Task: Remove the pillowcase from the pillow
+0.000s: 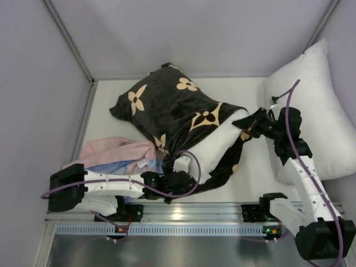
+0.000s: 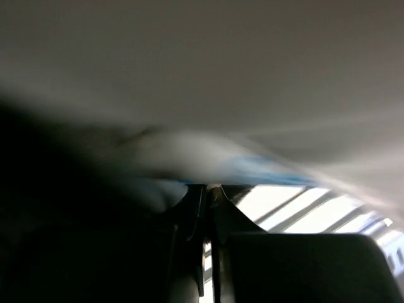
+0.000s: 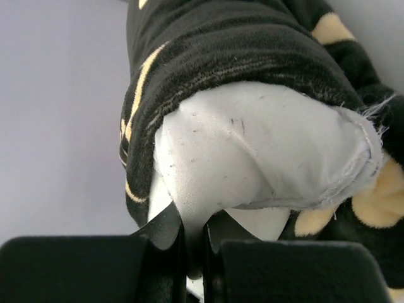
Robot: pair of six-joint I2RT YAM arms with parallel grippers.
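The black plush pillowcase (image 1: 167,105) with tan flowers lies mid-table, its open end toward the near right. The white pillow (image 1: 214,146) sticks out of that opening. My right gripper (image 1: 248,125) is shut on a pinch of the pillow's white fabric at its far right corner; in the right wrist view my gripper (image 3: 194,221) grips the pillow (image 3: 265,151) just below the pillowcase (image 3: 214,50) rim. My left gripper (image 1: 179,179) sits at the pillow's near end. In the blurred left wrist view my gripper (image 2: 208,187) is shut and empty next to a white edge of the pillow (image 2: 189,151) with a blue streak beside it.
A plain white pillow (image 1: 317,105) leans against the right wall beside my right arm. Pink and light-blue cloths (image 1: 117,153) lie bunched at the near left, under my left arm. A metal rail (image 1: 183,214) runs along the near edge. Walls close the left and back.
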